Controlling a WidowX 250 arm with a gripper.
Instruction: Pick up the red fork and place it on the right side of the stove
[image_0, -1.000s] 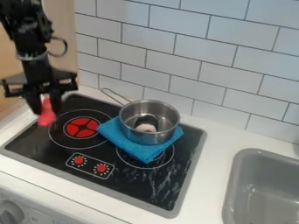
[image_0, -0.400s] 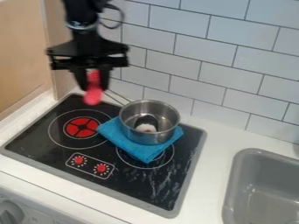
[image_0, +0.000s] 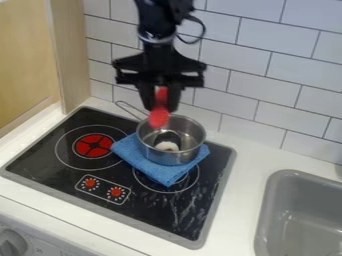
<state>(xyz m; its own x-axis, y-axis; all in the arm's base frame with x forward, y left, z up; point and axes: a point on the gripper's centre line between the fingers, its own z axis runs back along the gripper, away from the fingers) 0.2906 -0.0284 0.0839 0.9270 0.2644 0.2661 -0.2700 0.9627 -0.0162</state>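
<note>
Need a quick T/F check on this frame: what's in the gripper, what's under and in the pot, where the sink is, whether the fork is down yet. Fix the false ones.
1. The gripper holds the red fork. True.
2. A blue cloth lies under the metal pot. True.
3. The pot is empty. False: a dark and white item is inside it.
4. The sink is to the right of the stove in the view. True.
5. The fork rests on the stove. False: it is held up in the gripper.
</note>
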